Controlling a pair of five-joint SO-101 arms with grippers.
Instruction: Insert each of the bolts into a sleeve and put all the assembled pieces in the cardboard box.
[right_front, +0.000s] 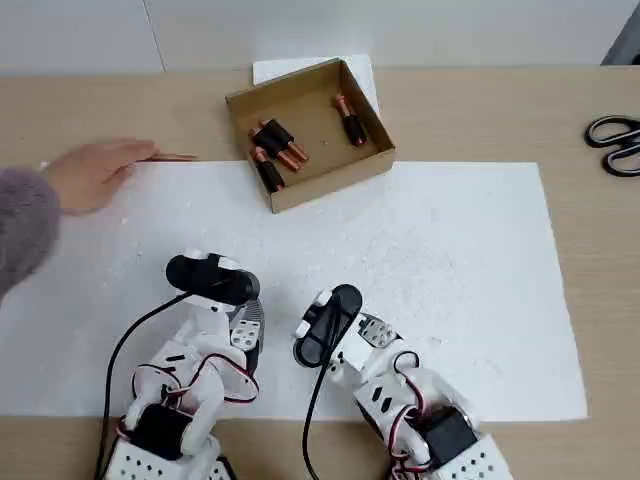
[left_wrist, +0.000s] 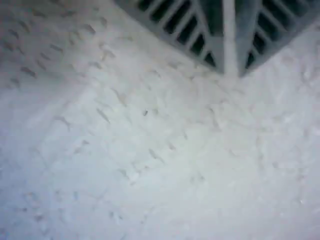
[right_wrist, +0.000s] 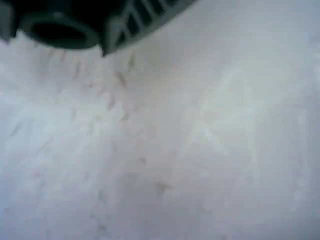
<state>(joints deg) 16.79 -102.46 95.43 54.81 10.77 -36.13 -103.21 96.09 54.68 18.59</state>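
Cardboard box (right_front: 332, 182) sat on the table (right_front: 500, 110), at the far edge of the white sheet (right_front: 450, 260). Assembled pieces (right_front: 351, 119), black sleeves with copper bolts, lay inside it: a cluster by the wall nearest a person's hand (right_front: 92, 172) and one alone toward the opposite wall. That hand held a thin stick at the sheet's edge, well apart from the box. Scissors (right_front: 614, 145) lay well apart on the box's other side. Both arms were folded at the sheet's near edge, across from the box: the left arm (right_front: 210, 280) on the hand's side, the right arm (right_front: 330, 325) beside it. The left gripper (left_wrist: 230, 65) and right gripper (right_wrist: 115, 35) hung close over bare sheet. I could not tell whether either was released or clenched.
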